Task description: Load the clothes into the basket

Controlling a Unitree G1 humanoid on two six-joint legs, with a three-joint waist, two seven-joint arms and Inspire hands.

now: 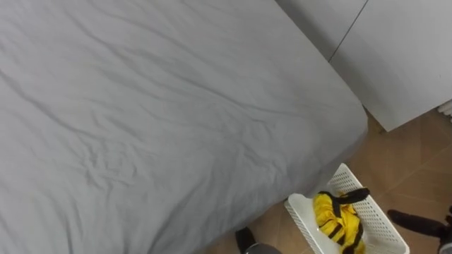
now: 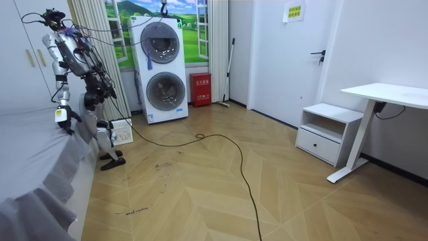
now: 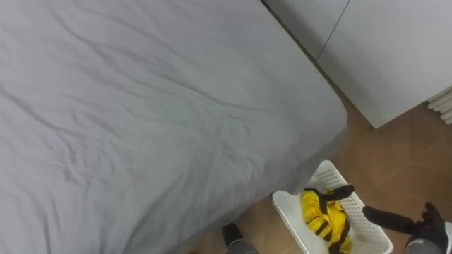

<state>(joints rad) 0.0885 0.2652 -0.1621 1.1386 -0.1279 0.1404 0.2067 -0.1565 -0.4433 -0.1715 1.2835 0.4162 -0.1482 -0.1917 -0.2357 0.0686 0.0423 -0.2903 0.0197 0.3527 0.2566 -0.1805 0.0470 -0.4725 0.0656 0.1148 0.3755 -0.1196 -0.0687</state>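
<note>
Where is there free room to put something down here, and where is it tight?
The whole grey bed sheet is bare, up to its corner. Crowded: the white basket beside that corner, holding a yellow-and-black garment, with the right hand close by.

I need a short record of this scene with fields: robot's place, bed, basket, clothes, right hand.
robot's place: standing between the bed and the basket, as the room view shows
bed: covered with a wrinkled grey sheet
basket: white basket, on the wooden floor by the bed's corner
clothes: yellow and black garment, lying inside the basket
right hand: right hand, low beside the basket, apart from the garment
</note>
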